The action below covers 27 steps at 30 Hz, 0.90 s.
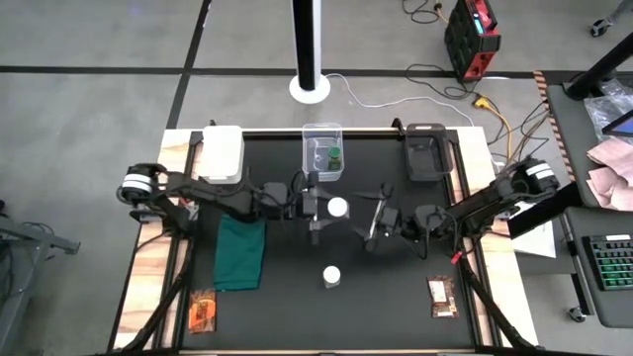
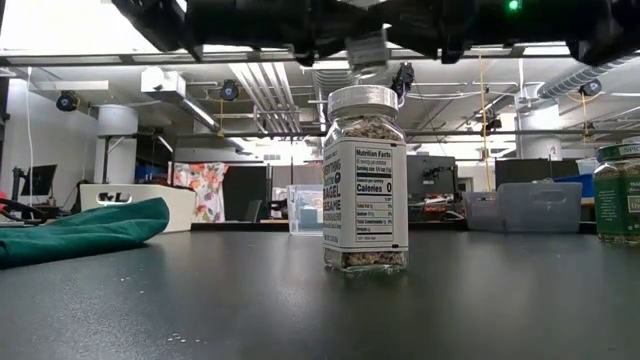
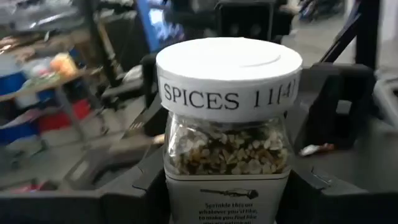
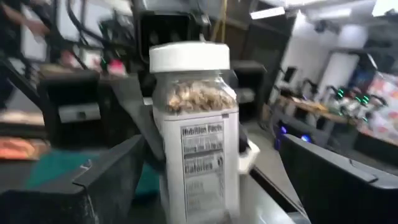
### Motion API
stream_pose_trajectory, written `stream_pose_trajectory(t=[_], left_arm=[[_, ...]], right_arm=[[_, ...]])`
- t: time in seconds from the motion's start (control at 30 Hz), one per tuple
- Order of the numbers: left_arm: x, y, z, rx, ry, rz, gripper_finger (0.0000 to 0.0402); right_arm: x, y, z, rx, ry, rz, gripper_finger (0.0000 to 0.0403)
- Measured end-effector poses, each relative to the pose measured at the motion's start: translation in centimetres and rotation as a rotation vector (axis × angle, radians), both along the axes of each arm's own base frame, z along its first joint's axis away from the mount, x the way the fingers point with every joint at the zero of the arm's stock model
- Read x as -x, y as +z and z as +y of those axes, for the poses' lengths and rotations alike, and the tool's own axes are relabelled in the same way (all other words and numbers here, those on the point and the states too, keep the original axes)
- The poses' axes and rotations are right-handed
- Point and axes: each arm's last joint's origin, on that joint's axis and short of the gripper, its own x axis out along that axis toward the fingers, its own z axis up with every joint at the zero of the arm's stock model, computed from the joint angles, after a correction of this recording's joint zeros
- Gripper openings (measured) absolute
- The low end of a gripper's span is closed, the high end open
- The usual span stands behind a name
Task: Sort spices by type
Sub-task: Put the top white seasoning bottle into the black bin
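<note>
My left gripper is shut on a clear jar with a white lid, marked SPICES, over the table's middle. My right gripper stands open just right of that jar, facing it without touching. A second white-lidded jar stands on its base nearer the near edge. One green-lidded jar sits inside the clear box. Another green-lidded jar shows only at the low view's right edge. Two orange-brown packets lie flat near the near corners. My left gripper pinches the jar's glass body below the white lid, one finger on each side. The fingers come level from the table's left. The jar stays upright; its base is out of the wrist view.
A dark green cloth lies crumpled left of centre. A white container and a dark tray flank the clear box at the far edge. The black mat's bare part lies between the near jar and the right packet.
</note>
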Motion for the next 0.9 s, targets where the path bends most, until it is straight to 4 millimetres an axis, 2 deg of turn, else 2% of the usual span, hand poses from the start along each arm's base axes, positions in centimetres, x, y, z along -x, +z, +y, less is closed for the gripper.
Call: stream_pose_trajectory(t=[0.1, 0.23, 0.33, 0.4, 0.67, 0.9], left_arm=[[0.8, 0.4, 0.1, -0.009, 0.016, -0.002, 0.0182], [1.8, 0.8, 0.2, -0.021, 0.04, -0.011, 0.0182], [2.5, 0.3, 0.4, -0.033, 0.09, 0.066, 0.0182], [2.9, -0.4, 0.5, -0.039, 0.125, 0.125, 0.0182], [2.3, -1.4, 0.4, -0.019, 0.151, 0.121, 0.0182], [1.7, -1.1, 0.1, -0.025, 0.141, 0.086, 0.0182]], right_arm=[[0.1, 0.0, -0.1, 0.014, -0.025, 0.068, 0.0355], [0.2, 1.1, -0.2, 0.002, -0.082, 0.087, 0.0347], [0.3, 1.3, -0.2, 0.005, -0.098, 0.119, 0.0342], [0.2, 2.2, -0.1, -0.012, -0.086, 0.087, 0.034], [-1.7, 4.5, 0.4, -0.033, -0.009, 0.052, 0.0349], [-3.7, 5.3, 0.1, -0.058, -0.042, 0.064, 0.0344]])
